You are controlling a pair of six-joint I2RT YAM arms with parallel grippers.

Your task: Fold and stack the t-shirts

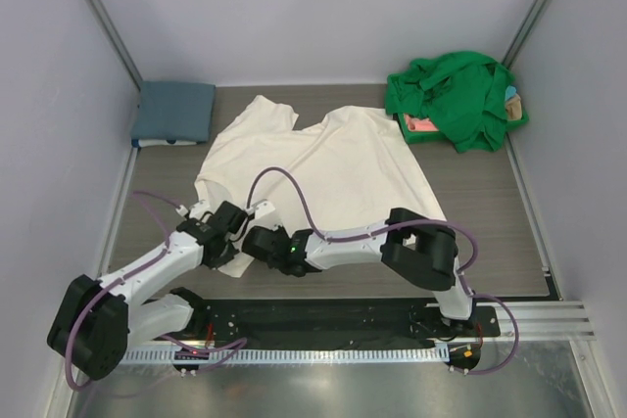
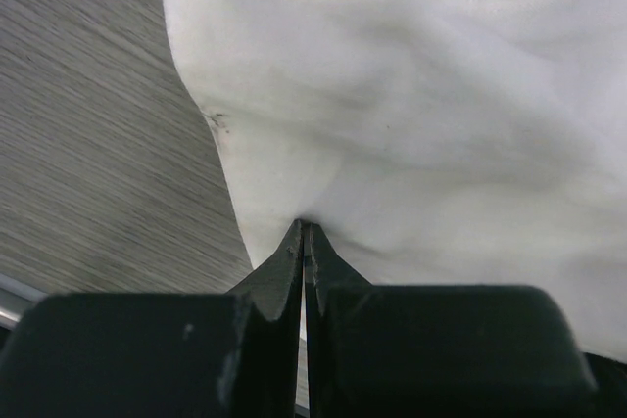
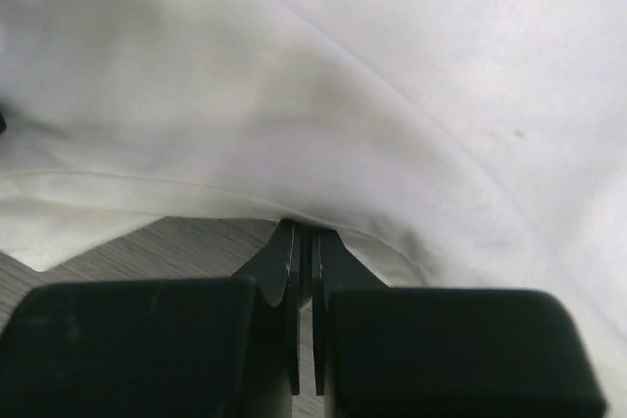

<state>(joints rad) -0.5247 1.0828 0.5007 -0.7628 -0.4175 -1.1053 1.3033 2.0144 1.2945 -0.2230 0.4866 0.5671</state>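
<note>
Left hand (image 2: 303, 226) on cream t-shirt (image 2: 421, 115) edge

No words, numbers or signs can be read in any of the views. The cream-white t-shirt (image 1: 323, 159) shows only plain cloth, and up close it has just a tiny dark speck, not a letter. The green t-shirt (image 1: 456, 95) and the slate-blue t-shirt (image 1: 176, 110) at the back of the bench (image 1: 490, 232) look plain too. They are too small in the top view to tell if any tag has writing on it.
</note>
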